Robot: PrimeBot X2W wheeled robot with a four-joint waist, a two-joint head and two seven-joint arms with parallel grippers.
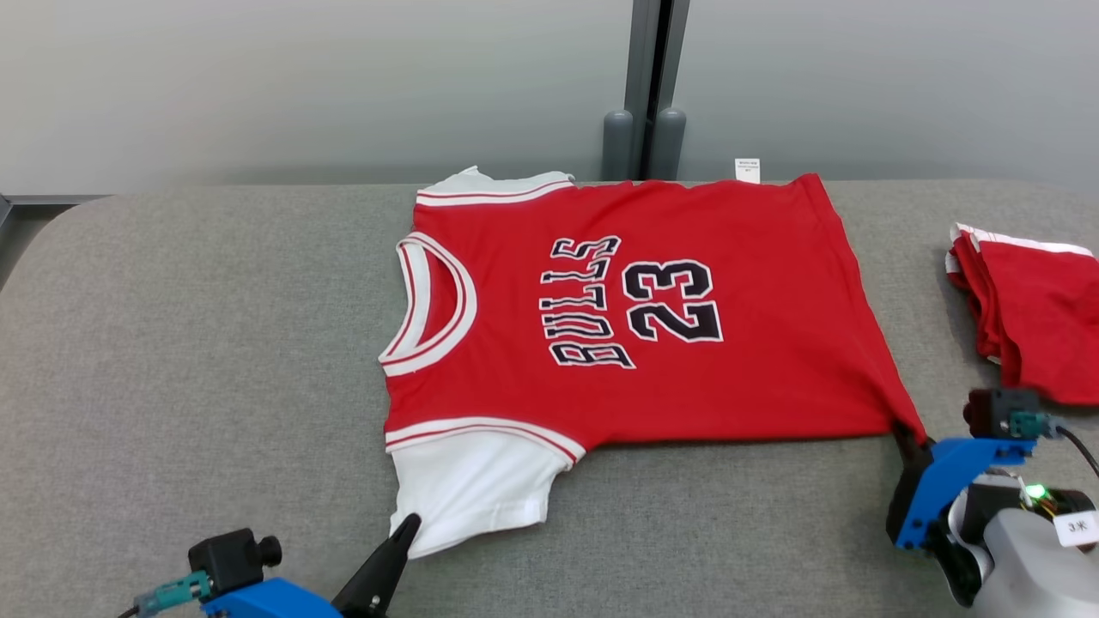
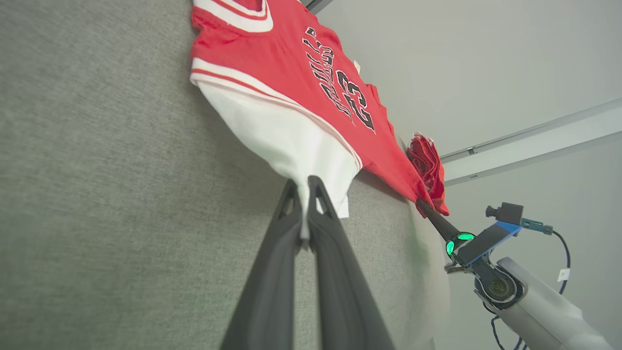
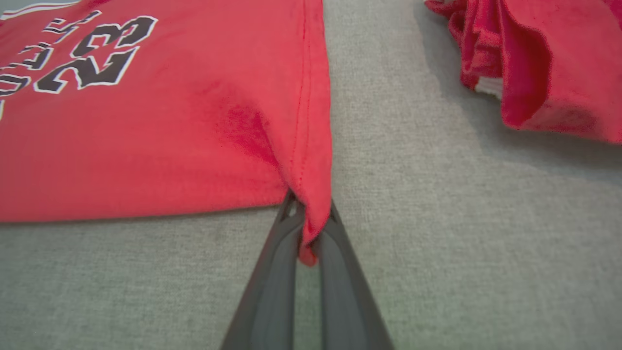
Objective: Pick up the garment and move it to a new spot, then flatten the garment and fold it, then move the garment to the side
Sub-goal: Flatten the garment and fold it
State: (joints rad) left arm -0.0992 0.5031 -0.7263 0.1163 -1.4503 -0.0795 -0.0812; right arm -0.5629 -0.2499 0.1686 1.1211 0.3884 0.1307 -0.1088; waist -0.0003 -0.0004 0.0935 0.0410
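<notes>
The red Bulls jersey (image 1: 635, 309) lies spread face up on the grey fabric-covered surface (image 1: 215, 343), with its neckline toward the robot's left and its hem toward the right. A small white label (image 1: 747, 170) shows at the far edge.

Gripper state:
- The left gripper (image 1: 409, 524) is pressed together on the edge of the near white sleeve (image 1: 468, 485).
- The right gripper (image 1: 903, 433) is pressed together on the near hem corner (image 1: 901, 412), which bunches slightly between the fingers.

Step in hand: judged from the layout, this is the flatten-and-fold stage. The jersey is already largely smooth and both near corners are secured.

Next move: it likely calls for both arms to travel together. They must either draw the near edge taut or raise it and carry it toward the far edge. Keep both pinches at equal height and pace, as uneven travel would skew the fold line.

Surroundings: a pile of folded red garments (image 1: 1035, 318) lies on the surface well to the right, apart from the jersey. Pale grey wall panels (image 1: 300, 77) stand behind, split by a dark vertical post (image 1: 652, 77).
</notes>
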